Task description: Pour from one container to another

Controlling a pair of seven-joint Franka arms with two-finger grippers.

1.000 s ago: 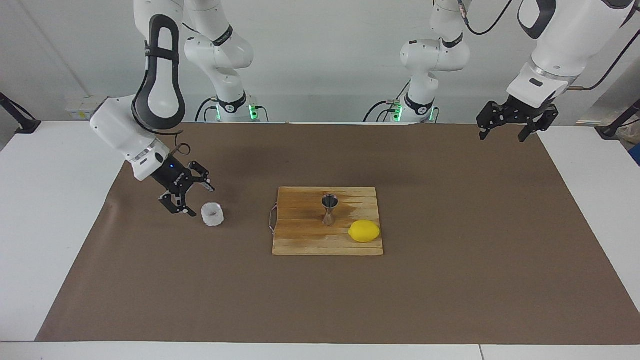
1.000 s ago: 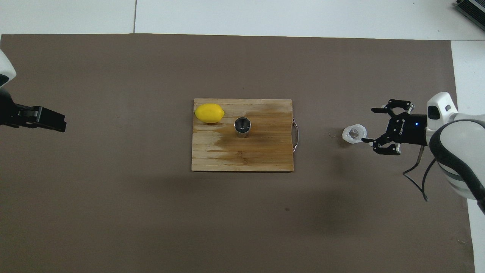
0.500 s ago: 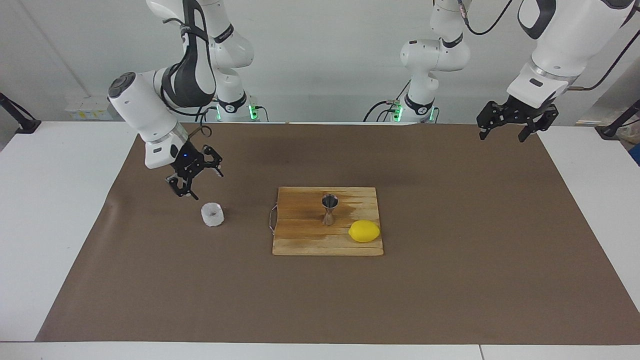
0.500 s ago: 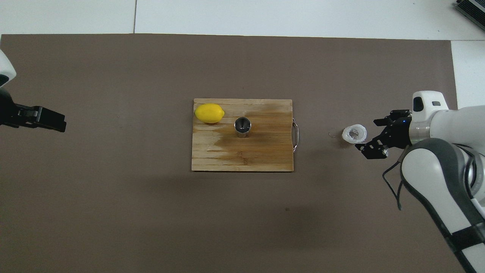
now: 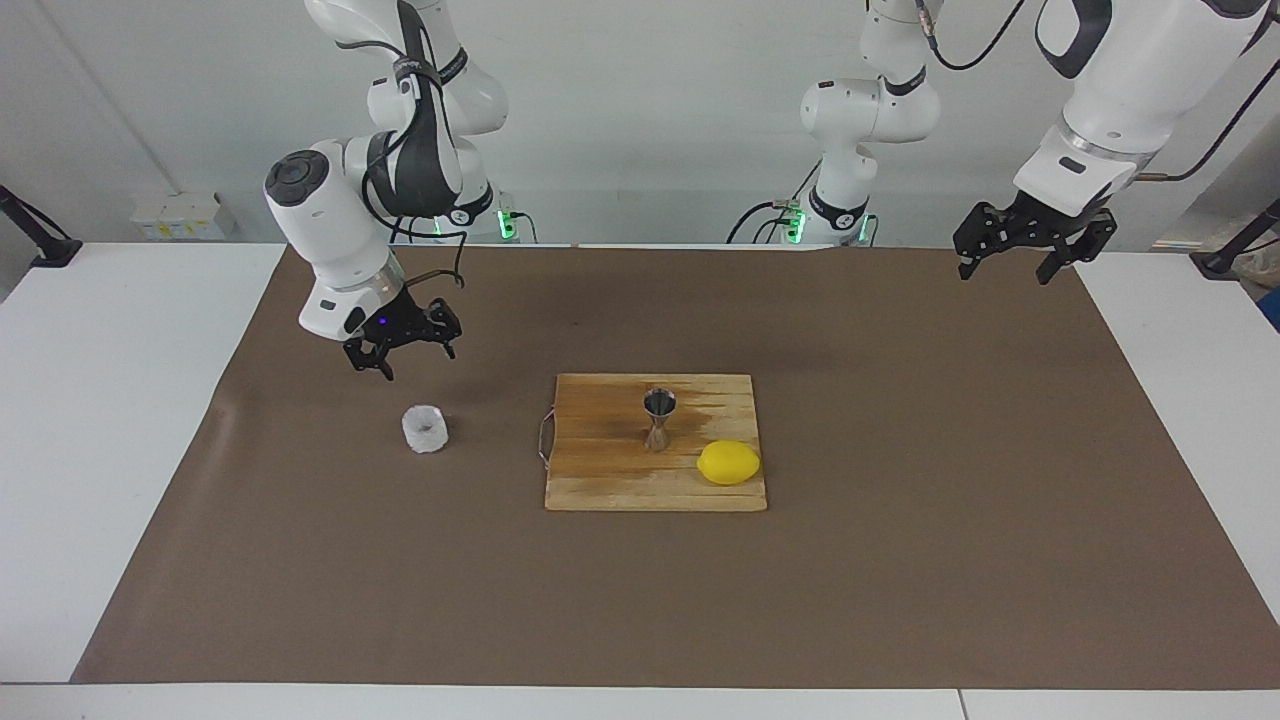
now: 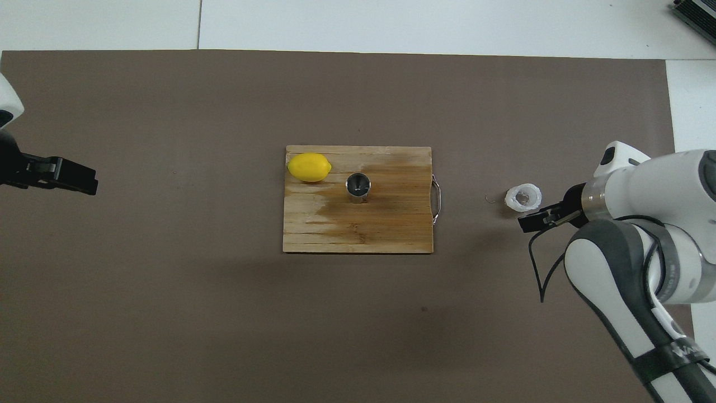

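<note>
White cup stands upright on the brown mat of the table, toward the right arm's end, well apart from the wooden board, nothing holding it. Steel jigger stands upright near the middle of the board, lemon just beside it toward the left arm's end and a bit farther from the robots. Board surface around the jigger looks darker, maybe wet, can't tell from what. Right claw hangs in the air over the mat close to the cup, on the robots' side of it, fingers apart, empty, not touching the cup. Left claw waits raised over the mat's edge at the left arm's end, fingers apart, empty. In the overhead view the cup shows an open mouth with something glinting inside, contents unclear; jigger mouth faces up, fill level not readable. Progress judgement: cup sitting on the mat and free of any grip, jigger upright, so either the pour is done and only retreat is left, or the grasp, carry and tilt are all yet to come; these views alone don't settle which
</note>
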